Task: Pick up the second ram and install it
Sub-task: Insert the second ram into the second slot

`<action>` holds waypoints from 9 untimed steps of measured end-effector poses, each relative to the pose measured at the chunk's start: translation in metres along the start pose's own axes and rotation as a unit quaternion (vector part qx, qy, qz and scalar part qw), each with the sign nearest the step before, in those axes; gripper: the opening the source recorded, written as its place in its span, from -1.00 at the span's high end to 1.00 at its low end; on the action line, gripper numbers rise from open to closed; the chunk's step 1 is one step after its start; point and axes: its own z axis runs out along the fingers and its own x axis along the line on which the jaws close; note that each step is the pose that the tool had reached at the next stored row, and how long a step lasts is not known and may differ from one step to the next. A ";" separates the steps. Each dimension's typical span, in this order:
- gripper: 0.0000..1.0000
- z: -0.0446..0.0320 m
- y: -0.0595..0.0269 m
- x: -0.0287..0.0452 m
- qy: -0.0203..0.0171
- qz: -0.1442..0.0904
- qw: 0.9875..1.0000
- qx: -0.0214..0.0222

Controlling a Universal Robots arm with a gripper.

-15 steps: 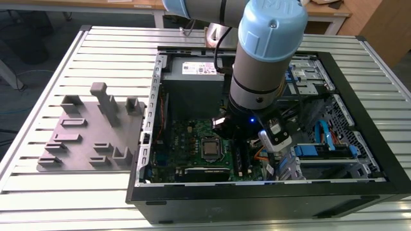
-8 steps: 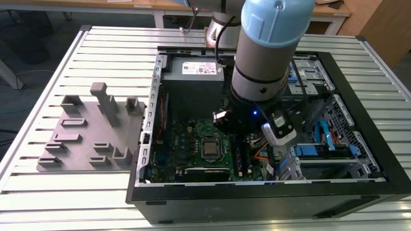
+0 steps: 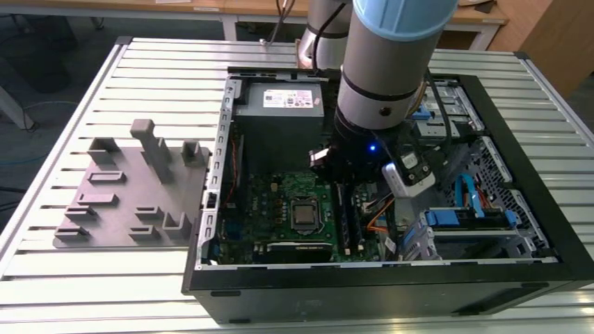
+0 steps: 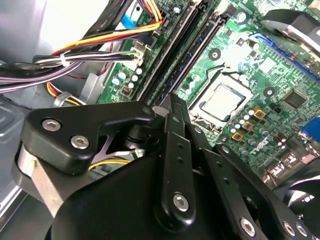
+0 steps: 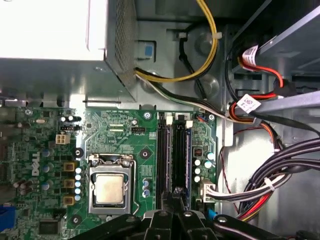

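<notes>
Legible text on the motherboard: DELL.

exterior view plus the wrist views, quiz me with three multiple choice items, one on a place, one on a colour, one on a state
1. Where is the hand?
A) over a grey fixture block
B) inside the case, above the memory slots
C) beside the case, over bare table

2. What colour is the motherboard?
A) red
B) white
C) green

3. How is the case?
A) open, its inside showing
B) shut, with its panel on
C) wrapped in foil

Answers: 1 B, both wrist views show the slots just beyond the hand; 2 C, the board is green in every view; 3 A, the exterior view looks straight into it.
</notes>
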 end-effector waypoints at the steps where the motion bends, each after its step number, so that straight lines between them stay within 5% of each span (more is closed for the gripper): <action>1: 0.85 0.0000 0.0000 0.0000 0.000 0.000 1.000 0.000; 9: 0.85 -0.0001 0.0001 0.0000 0.000 0.000 1.000 0.000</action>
